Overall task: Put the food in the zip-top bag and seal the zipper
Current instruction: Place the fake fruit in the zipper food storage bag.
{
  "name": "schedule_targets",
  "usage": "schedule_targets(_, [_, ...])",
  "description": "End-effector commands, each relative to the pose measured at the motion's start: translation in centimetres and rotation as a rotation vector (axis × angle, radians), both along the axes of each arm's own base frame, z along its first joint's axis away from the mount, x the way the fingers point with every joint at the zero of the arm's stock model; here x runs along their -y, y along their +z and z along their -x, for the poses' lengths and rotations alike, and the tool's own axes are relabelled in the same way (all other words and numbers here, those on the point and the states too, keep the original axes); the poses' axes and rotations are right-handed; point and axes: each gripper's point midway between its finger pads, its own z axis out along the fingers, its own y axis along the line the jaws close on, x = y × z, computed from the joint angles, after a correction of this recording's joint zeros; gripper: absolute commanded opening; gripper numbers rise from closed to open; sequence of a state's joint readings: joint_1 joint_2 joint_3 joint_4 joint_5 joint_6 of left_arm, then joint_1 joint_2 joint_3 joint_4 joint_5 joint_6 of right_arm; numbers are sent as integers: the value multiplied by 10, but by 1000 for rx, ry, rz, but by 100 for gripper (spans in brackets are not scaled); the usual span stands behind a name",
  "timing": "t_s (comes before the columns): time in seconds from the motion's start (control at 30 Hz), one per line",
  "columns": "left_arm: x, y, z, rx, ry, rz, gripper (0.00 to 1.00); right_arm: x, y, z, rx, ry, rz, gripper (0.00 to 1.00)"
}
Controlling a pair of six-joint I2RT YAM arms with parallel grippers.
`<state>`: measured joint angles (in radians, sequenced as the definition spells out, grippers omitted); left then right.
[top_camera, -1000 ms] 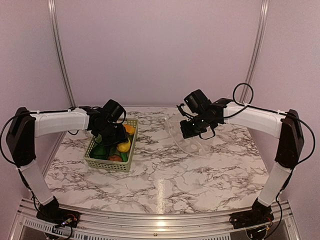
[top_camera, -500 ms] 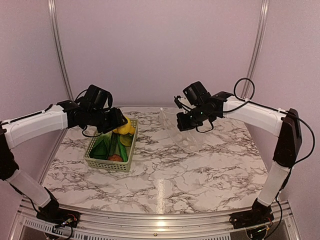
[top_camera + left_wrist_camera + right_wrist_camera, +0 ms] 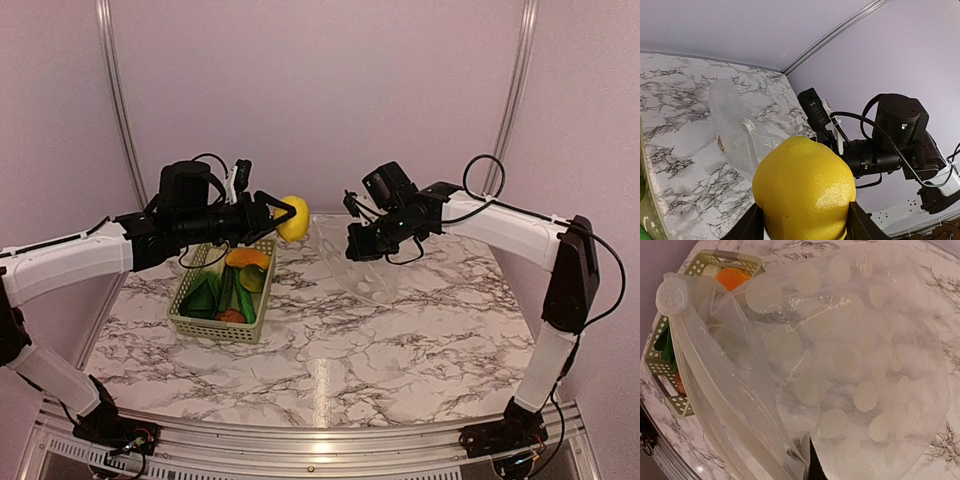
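Left end effector (image 3: pixel 283 215) clamping on lemon (image 3: pixel 804 190), holding it in air above far edge of basket (image 3: pixel 215 328). Right end effector (image 3: pixel 358 243) gripping zip-top bag (image 3: pixel 850 365) near mouth, holding it up over surface (image 3: pixel 330 340). Other food (image 3: pixel 228 290) lying in basket.

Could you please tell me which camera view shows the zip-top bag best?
The right wrist view: the zip-top bag fills the frame, its white dots and crinkles clear. The top external view shows only a faint clear sheet at the right claw; the left wrist view shows a small pale shape.
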<state>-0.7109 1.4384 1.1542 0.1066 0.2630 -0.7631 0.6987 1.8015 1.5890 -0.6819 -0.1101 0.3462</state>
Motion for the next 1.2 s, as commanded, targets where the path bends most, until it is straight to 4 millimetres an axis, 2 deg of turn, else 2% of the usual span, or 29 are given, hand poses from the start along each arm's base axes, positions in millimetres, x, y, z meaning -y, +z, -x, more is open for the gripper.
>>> schedule_targets(0.0, [34, 14, 14, 50, -133, 91, 49, -19, 19, -4, -10, -18, -103, 0])
schedule_targets(0.33, [67, -7, 8, 75, -183, 76, 46, -36, 38, -4, -53, -38, -231, 0])
schedule_targets(0.47, [75, -29, 0, 44, -167, 11, 44, -35, 41, -2, -65, -48, -255, 0])
schedule_targets(0.6, [70, -53, -11, 5, -99, -68, 43, -33, 48, -1, -68, -57, -277, 0])
schedule_targets(0.77, [55, -85, -22, -27, -5, -231, 40, -29, 53, 1, -71, -72, -291, 0])
schedule_targets(0.97, [51, -102, -30, -60, 39, -289, 40, -30, 57, 3, -85, -68, -311, 0])
schedule_targets(1.07, [55, -108, -34, -96, 44, -299, 44, -34, 58, 4, -101, -61, -332, 0])
schedule_targets(1.17, [69, -101, -37, -107, 12, -273, 57, -36, 59, 3, -104, -62, -340, 0])
